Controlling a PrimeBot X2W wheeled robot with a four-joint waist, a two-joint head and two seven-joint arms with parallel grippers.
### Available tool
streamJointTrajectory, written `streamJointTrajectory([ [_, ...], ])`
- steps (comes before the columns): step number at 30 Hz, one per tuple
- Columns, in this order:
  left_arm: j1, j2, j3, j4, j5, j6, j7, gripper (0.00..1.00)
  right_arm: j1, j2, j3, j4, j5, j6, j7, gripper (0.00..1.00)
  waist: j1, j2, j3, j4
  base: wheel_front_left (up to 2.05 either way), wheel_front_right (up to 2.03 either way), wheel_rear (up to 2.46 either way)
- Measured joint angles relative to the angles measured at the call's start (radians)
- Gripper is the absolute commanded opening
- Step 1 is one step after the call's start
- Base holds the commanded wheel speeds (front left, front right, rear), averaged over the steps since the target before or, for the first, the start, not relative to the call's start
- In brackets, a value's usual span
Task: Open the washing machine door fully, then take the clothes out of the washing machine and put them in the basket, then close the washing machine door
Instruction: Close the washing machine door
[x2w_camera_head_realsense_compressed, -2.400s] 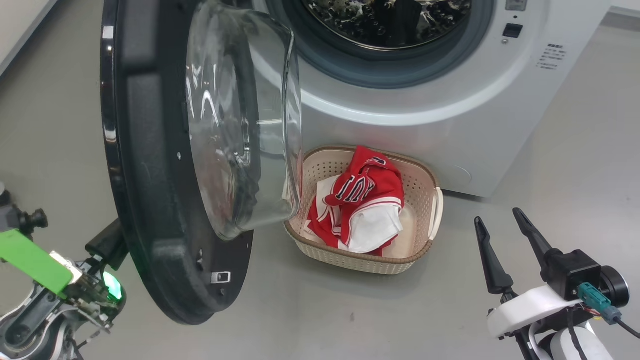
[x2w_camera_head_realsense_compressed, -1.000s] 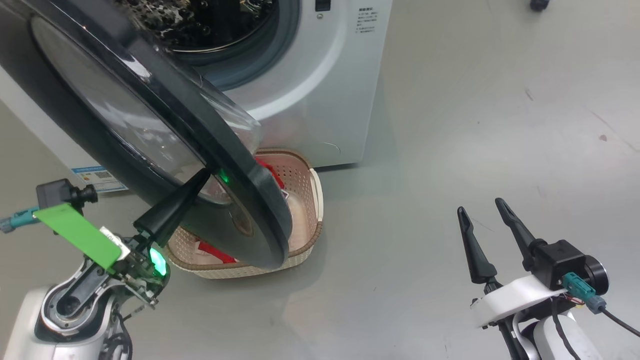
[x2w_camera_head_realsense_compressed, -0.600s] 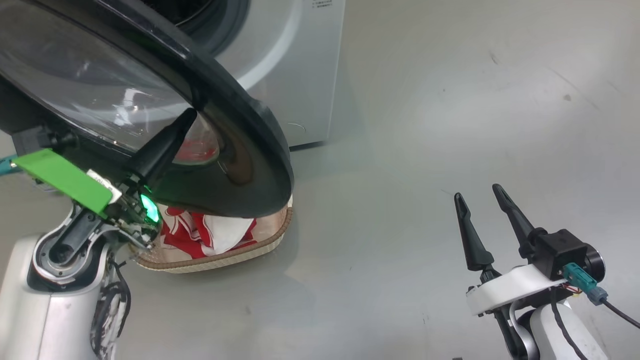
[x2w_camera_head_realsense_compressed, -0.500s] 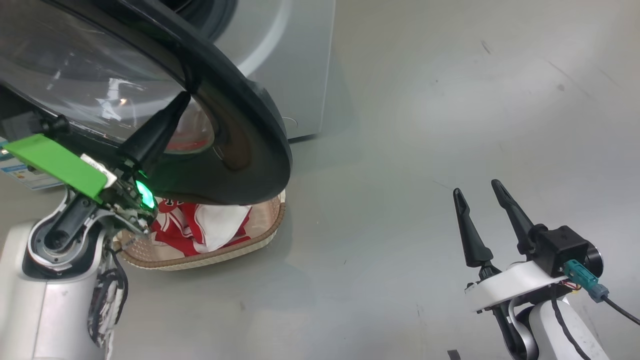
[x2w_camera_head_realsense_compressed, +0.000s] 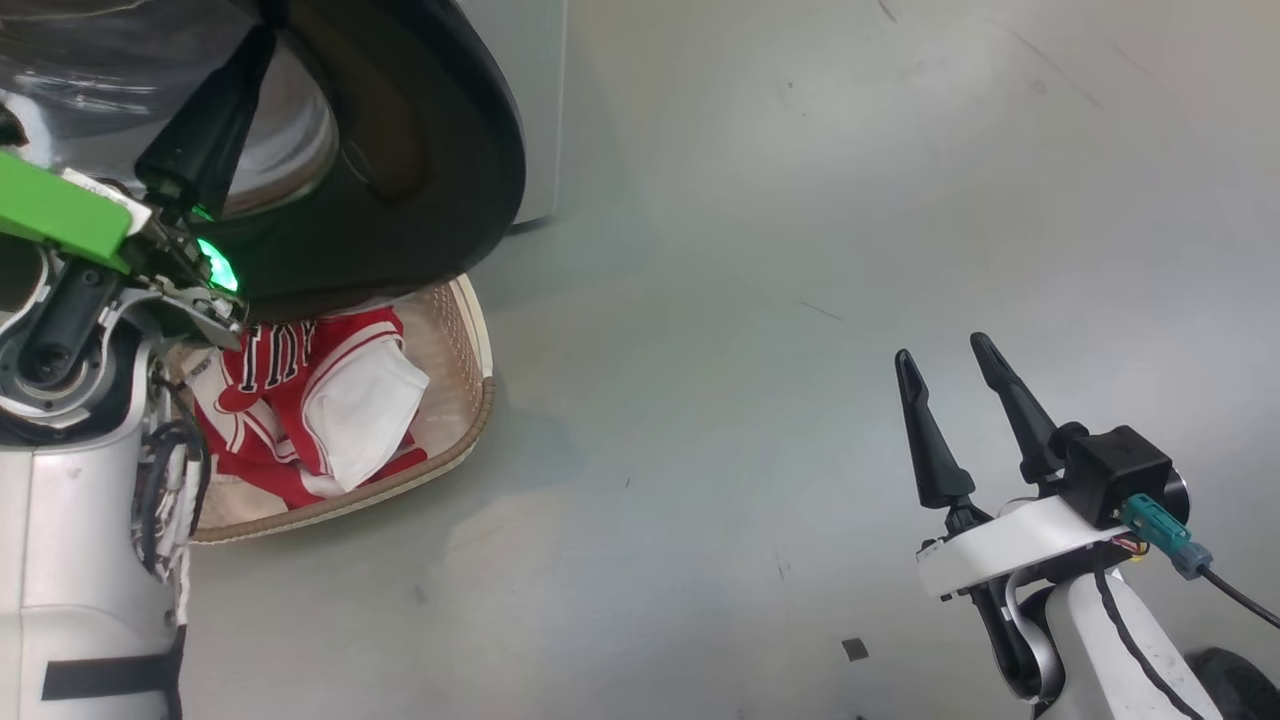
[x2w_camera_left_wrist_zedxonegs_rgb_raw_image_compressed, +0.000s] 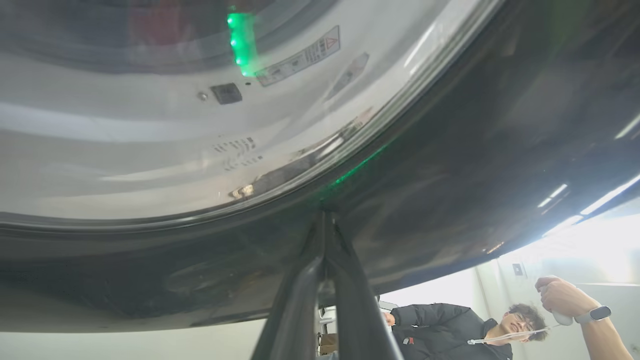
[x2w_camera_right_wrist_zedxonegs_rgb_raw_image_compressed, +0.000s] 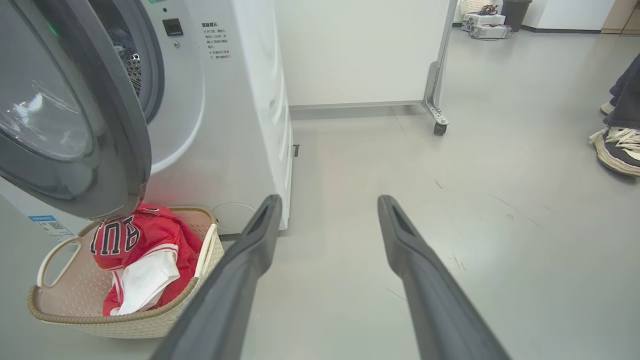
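Since a couple of seconds ago the washing machine door (x2w_camera_right_wrist_zedxonegs_rgb_raw_image_compressed: 107, 130) has swung from standing wide open to partway shut, and my head has turned with it, so the view has shifted too; the washing machine (x2w_camera_right_wrist_zedxonegs_rgb_raw_image_compressed: 235, 100) stands white at my left, its grey-rimmed opening and steel drum partly showing behind the door in my right wrist view; the door hangs at an angle, its lower edge above the near end of the basket (x2w_camera_right_wrist_zedxonegs_rgb_raw_image_compressed: 55, 312); the basket sits on the grey floor (x2w_camera_head_realsense_compressed: 760, 250), close against the machine's front; the clothes (x2w_camera_head_realsense_compressed: 300, 400) lie heaped in it, red with a white panel and black-and-white lettering on top; my left gripper (x2w_camera_left_wrist_zedxonegs_rgb_raw_image_compressed: 324, 225) has its fingers pressed together, holding nothing, the tips against the glossy black ring of the door's outer face, just below the glass; my right gripper (x2w_camera_head_realsense_compressed: 938, 348) hangs over bare floor well apart from the machine, fingers spread and empty; a person (x2w_camera_left_wrist_zedxonegs_rgb_raw_image_compressed: 450, 325) in a dark jacket shows past the door's edge, and a shoe (x2w_camera_right_wrist_zedxonegs_rgb_raw_image_compressed: 617, 150) at the far right.
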Motion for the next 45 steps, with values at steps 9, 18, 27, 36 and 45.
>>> streamJointTrajectory([
  [9, -0.089, 0.003, 0.027, 0.095, 0.016, -0.003, -0.060, 0.00, -0.017, 0.007, -0.002, 0.029, 0.003, 0.009, -0.005, 1.00, 0.0000, 0.0000, 0.030, -0.046, 0.00, 0.00, 0.00],
  [18, -0.122, -0.007, 0.035, 0.158, 0.018, -0.031, -0.079, 0.00, -0.019, 0.009, -0.015, 0.047, 0.003, 0.009, -0.013, 1.00, 0.0000, 0.0000, 0.028, -0.048, 0.00, 0.00, 0.00],
  [27, -0.108, -0.033, 0.048, 0.178, -0.005, -0.061, -0.071, 0.00, -0.021, 0.007, -0.031, 0.050, 0.003, 0.009, -0.014, 1.00, 0.0000, 0.0000, 0.019, -0.012, 0.00, 0.00, 0.00],
  [36, 0.042, -0.058, 0.051, 0.152, -0.029, -0.072, -0.042, 0.00, -0.021, -0.002, -0.051, 0.051, 0.003, 0.009, -0.014, 1.00, 0.0000, 0.0000, 0.008, 0.042, 0.00, 0.00, 0.00],
  [45, 0.230, -0.067, 0.087, 0.056, -0.030, -0.072, -0.052, 0.00, -0.021, -0.006, -0.052, 0.063, 0.000, 0.009, -0.016, 1.00, 0.0000, 0.0000, -0.025, 0.095, 0.00, 0.00, 0.00],
])
